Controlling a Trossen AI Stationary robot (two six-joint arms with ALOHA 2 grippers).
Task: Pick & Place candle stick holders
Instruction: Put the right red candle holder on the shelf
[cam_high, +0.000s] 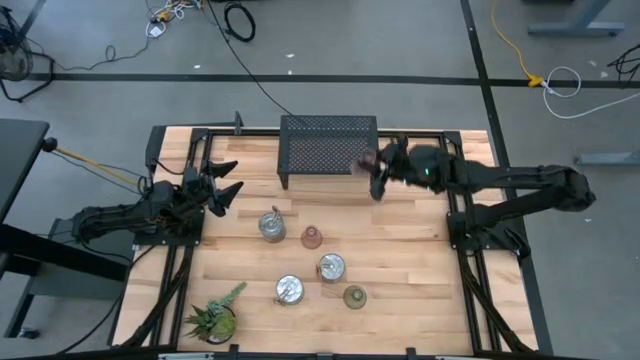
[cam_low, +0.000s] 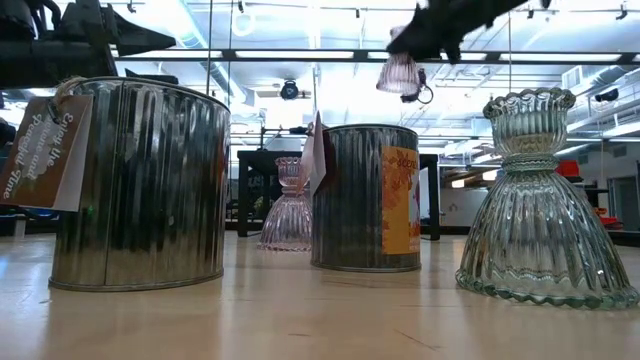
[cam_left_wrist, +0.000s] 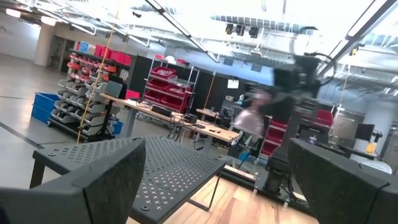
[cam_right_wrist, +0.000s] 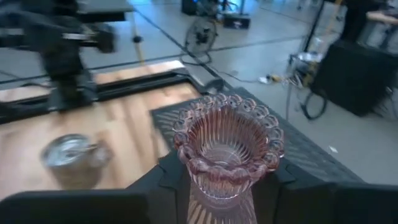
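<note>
My right gripper (cam_high: 377, 172) is shut on a pinkish ribbed glass candle stick holder (cam_right_wrist: 227, 146), held high in the low view (cam_low: 400, 72), at the right near corner of the black mesh rack (cam_high: 328, 150). On the table stand three silvery round holders (cam_high: 271, 225) (cam_high: 331, 267) (cam_high: 290, 290), a pinkish cup (cam_high: 311, 236) and an olive cup (cam_high: 354, 296), each on its base. My left gripper (cam_high: 225, 182) is open and empty near the table's left side, left of the rack. My right gripper pinches the pinkish holder between its two fingers, on the narrow ribbed part (cam_right_wrist: 211, 190) just below the scalloped cup rim. One finger (cam_right_wrist: 165, 180) is on either side. The holder stands upright, its open cup up, lifted clear of table and rack.
A spiky green potted plant (cam_high: 213, 320) stands at the near left. The rack's mesh top (cam_right_wrist: 305, 149) lies just beyond the held holder. Bare wood shows between the rack and the holders (cam_high: 420, 250). Black frame rails run along both table sides.
</note>
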